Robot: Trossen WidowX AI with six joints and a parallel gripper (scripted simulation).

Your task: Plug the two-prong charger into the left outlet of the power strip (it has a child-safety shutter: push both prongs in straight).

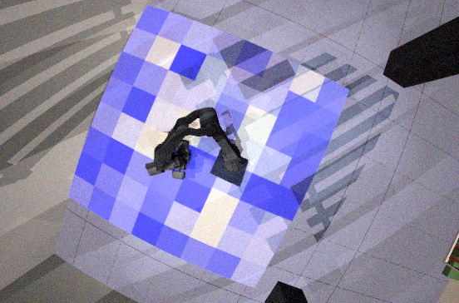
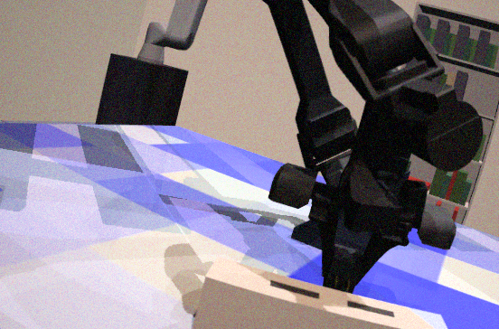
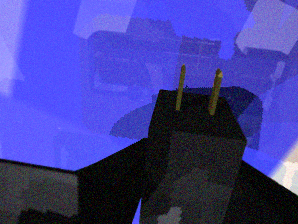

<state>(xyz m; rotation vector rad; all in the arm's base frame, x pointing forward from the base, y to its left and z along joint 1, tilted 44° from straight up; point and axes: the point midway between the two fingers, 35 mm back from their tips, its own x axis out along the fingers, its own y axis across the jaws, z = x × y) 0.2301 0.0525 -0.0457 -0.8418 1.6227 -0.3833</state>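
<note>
The charger (image 3: 200, 170) is a black block with two brass prongs that point away from the wrist camera, over the blue table. My gripper (image 2: 339, 271) (image 3: 183, 152) is shut on the charger, with a finger at each side of it. In the exterior view the fingertips stand just behind the power strip's top edge, and the charger is dark and hard to make out between them. The power strip (image 2: 253, 305) is a beige box at the bottom with two dark slots on top. The prongs are clear of these slots. The arm hides the strip and charger in the top view.
The table (image 1: 158, 229) (image 2: 59, 235) has a blue and cream checked top crossed by shadows. My arm's dark base plate (image 1: 239, 179) stands beside the gripper. At the back are a black block (image 2: 140, 90) bearing a grey jointed form and a bookshelf (image 2: 475, 99).
</note>
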